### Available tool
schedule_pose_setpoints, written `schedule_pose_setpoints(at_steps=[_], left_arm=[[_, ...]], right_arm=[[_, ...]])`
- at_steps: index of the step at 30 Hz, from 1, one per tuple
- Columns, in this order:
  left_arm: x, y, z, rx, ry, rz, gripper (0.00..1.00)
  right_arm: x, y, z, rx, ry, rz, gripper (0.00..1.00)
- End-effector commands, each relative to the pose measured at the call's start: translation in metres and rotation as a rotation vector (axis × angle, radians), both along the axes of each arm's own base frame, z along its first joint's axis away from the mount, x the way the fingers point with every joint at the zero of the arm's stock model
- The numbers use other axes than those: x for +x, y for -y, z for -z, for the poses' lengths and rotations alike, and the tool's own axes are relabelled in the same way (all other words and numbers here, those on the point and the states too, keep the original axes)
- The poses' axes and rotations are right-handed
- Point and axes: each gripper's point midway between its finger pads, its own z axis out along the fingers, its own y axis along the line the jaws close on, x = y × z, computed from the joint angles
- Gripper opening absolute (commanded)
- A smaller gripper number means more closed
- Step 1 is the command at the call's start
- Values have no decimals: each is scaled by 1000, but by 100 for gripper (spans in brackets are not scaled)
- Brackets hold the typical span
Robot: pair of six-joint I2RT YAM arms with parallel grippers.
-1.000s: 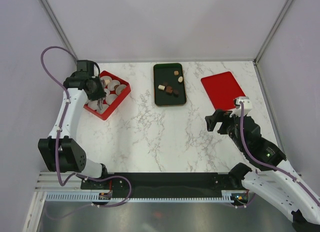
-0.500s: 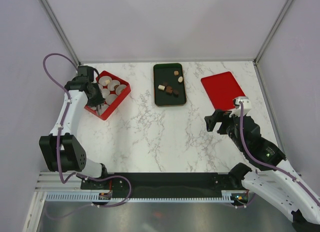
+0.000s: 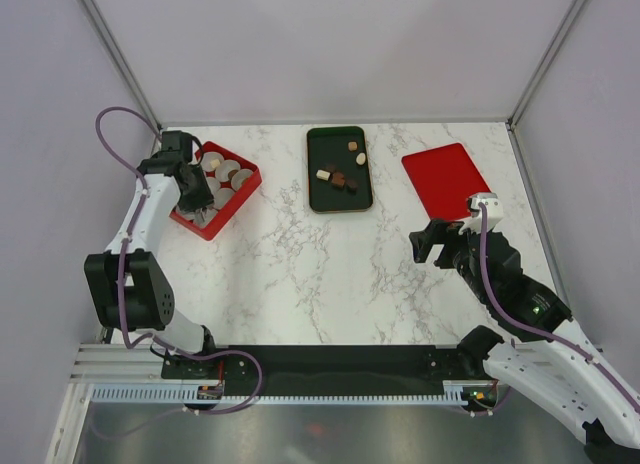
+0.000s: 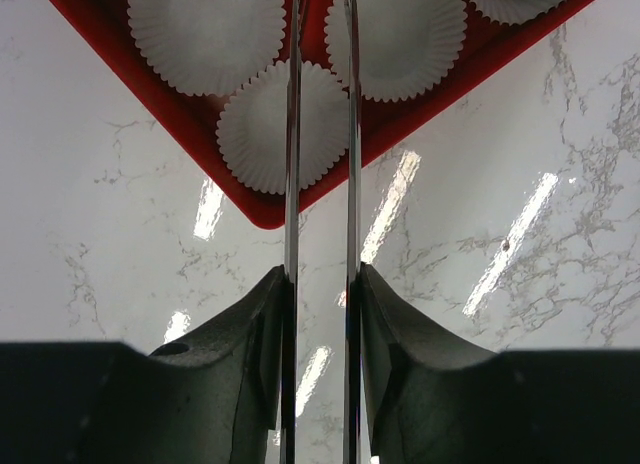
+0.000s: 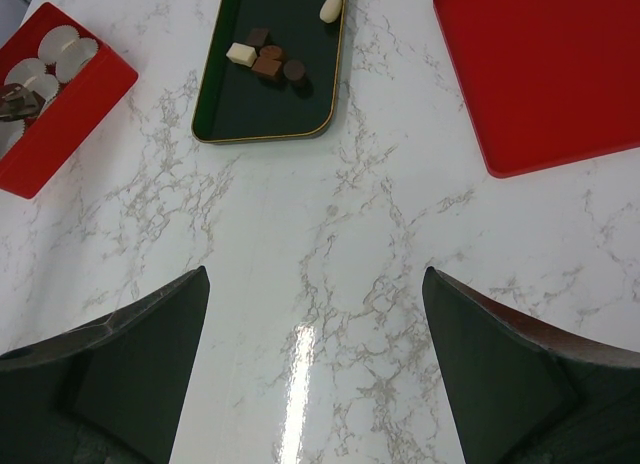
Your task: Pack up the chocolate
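Note:
Several chocolates, dark brown, tan and cream-white, lie on a dark green tray at the back middle of the table. They also show in the right wrist view. My left gripper hangs over the red box of white paper cups and is shut on long metal tongs. The tongs' two blades run forward between my fingers and over the cups. The tong tips are out of the wrist view. My right gripper is open and empty above bare marble.
A flat red lid lies at the back right, just behind my right gripper; it also shows in the right wrist view. The red box stands at the back left. Purple walls close in the table.
My left arm has shifted a little over the red box with the tongs still held. The right arm has not moved.

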Motion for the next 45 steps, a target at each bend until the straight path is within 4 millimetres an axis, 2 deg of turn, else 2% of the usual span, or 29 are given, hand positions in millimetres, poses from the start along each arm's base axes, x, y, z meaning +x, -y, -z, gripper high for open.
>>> schedule_pose_setpoints(at_steps=[1, 6, 10, 14, 19, 22, 25, 28, 29, 31, 32, 33, 34, 35, 38, 39, 40, 41, 45], left_arm=[[22, -1, -13, -4, 80, -28, 40], [28, -4, -14, 8, 83, -26, 40], [33, -7, -22, 28, 104, -36, 43], [33, -14, -29, 62, 118, -54, 47], [30, -13, -35, 60, 133, -45, 47], [28, -7, -46, 42, 157, -26, 47], [27, 6, -68, 18, 210, 18, 47], [24, 36, -93, -20, 266, 110, 47], [22, 55, -97, -37, 275, 161, 47], [18, 79, -109, -50, 301, 227, 47], [15, 102, -112, -57, 307, 284, 47], [12, 115, -115, -70, 315, 314, 47], [11, 129, -115, -90, 312, 336, 47], [4, 155, -115, -112, 308, 402, 47], [2, 191, -110, -121, 297, 472, 47], [-4, 211, -107, -131, 289, 522, 47], [-4, 223, -106, -139, 289, 548, 47], [-6, 242, -97, -141, 271, 590, 47], [-5, 276, -76, -137, 227, 624, 47]], right_arm=[[4, 1, -19, 20, 53, 14, 97], [5, 1, -18, 14, 50, 17, 97], [6, 2, -19, 12, 50, 20, 97], [6, 0, -19, 14, 49, 18, 97], [5, -1, -19, 23, 46, 13, 97], [5, -2, -20, 30, 45, 10, 97], [4, -4, -20, 40, 41, 2, 97], [4, -6, -20, 48, 34, -7, 97], [4, -6, -20, 47, 34, -4, 96], [4, -6, -19, 48, 31, -5, 96], [4, -7, -19, 50, 29, -4, 96], [4, -7, -19, 52, 28, -5, 97], [4, -6, -19, 49, 30, 1, 96], [4, -5, -20, 56, 29, 3, 96], [2, -4, -21, 57, 28, 5, 97], [3, -4, -21, 55, 29, 7, 96], [2, -3, -22, 58, 31, 9, 96], [2, -2, -21, 53, 28, 12, 96], [2, 0, -22, 46, 32, 20, 96]])
